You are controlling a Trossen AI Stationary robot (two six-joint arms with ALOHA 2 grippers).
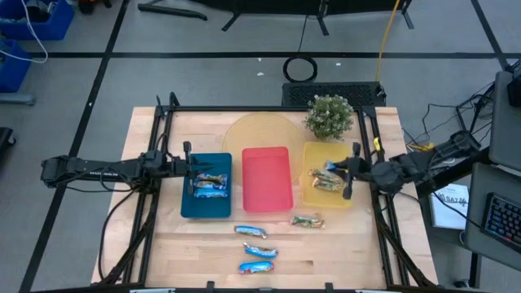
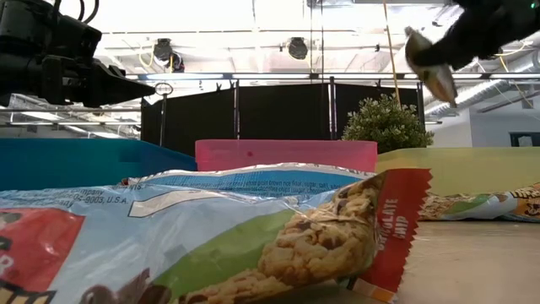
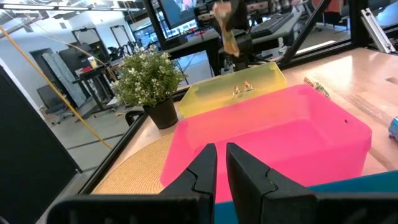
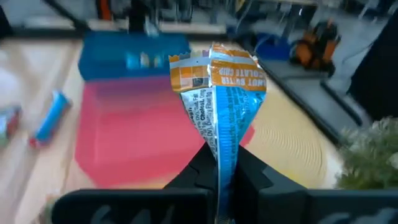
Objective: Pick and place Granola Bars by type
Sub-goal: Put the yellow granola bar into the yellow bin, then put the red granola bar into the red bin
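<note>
The right gripper (image 4: 217, 177) hangs over the yellow tray (image 1: 313, 196) at centre right of the high view, its fingers pinching a bar (image 4: 217, 102) by one end. Two other bars lie in that tray. The left gripper (image 3: 221, 168), fingers nearly pressed together and holding nothing, hovers over the blue tray (image 1: 189, 207), which holds two blue bars (image 1: 210, 185). The red tray (image 1: 267, 179) sits between. Four bars (image 1: 256, 250) lie on the table (image 1: 350, 252) below the trays.
</note>
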